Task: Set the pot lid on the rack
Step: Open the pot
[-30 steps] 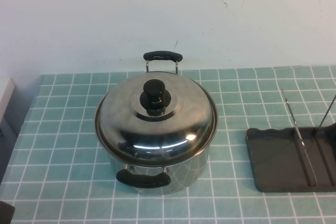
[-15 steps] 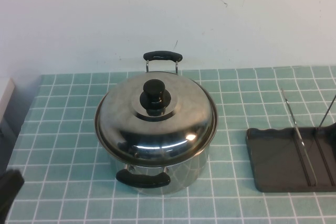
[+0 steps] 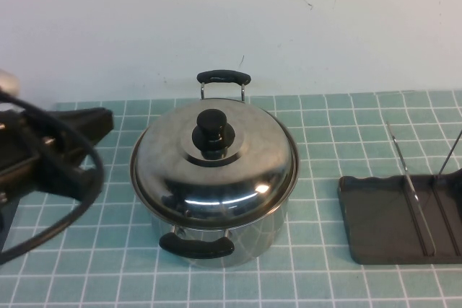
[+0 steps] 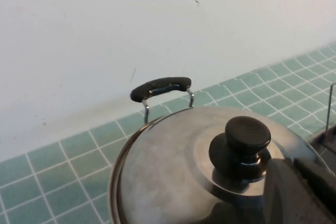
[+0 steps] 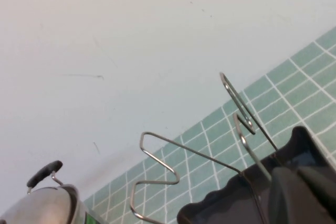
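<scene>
The shiny steel pot lid (image 3: 245, 160) with its black knob (image 3: 213, 129) sits on the steel pot (image 3: 216, 239) in the middle of the tiled table. The dark grey rack (image 3: 382, 218) with upright wire dividers (image 3: 408, 178) lies at the right edge. My left gripper (image 3: 97, 120) hovers left of the pot, apart from it. In the left wrist view its shut fingers (image 4: 293, 162) are close beside the knob (image 4: 247, 135) above the lid (image 4: 168, 166). My right gripper (image 5: 296, 171) is shut and empty over the rack (image 5: 226, 205); it is out of the high view.
The pot has a black handle at the back (image 3: 224, 76) and one at the front (image 3: 197, 245). A pale wall stands right behind the table. A black cable (image 3: 79, 192) loops from my left arm over the table's left side.
My left arm has come into the high view from the lower left corner and moved up towards the pot's left side. The pot, lid and rack have not moved.
</scene>
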